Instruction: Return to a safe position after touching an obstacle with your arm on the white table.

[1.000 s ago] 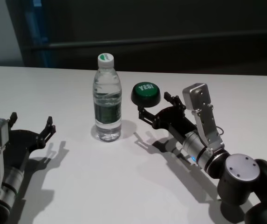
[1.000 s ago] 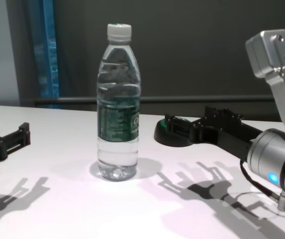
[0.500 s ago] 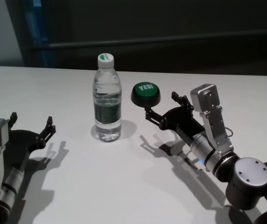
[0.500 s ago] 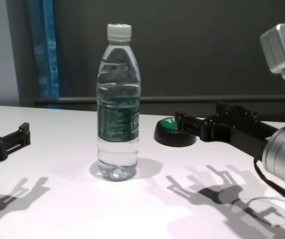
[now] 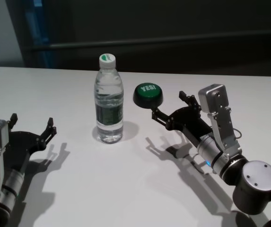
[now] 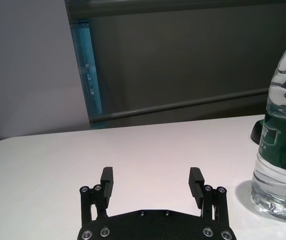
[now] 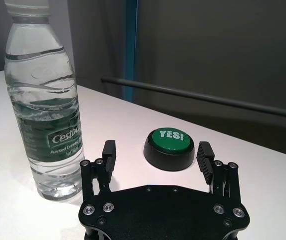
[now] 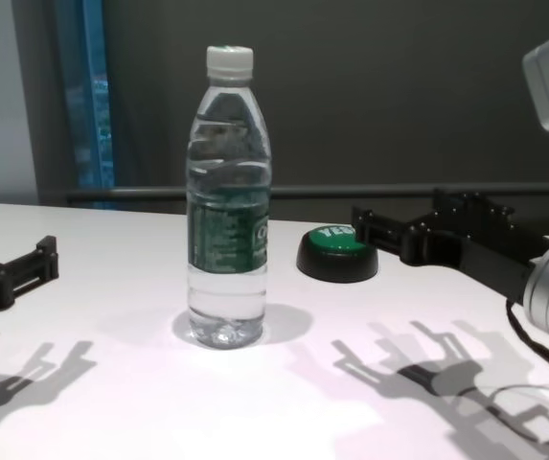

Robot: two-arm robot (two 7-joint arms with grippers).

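Green button (image 5: pixel 148 95) sits between bottle (image 5: pixel 109 105) and right pincer (image 5: pixel 172 107).

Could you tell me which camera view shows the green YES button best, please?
The right wrist view: the green button sits whole and close, its lettering readable, just beyond the open right gripper. The head view shows it whole but farther off. The chest view shows it low and side-on. The left wrist view catches only a dark sliver behind the bottle.

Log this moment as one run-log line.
right pincer: open, empty, beside green button | left pincer: open, parked above white table | water bottle: upright, untouched
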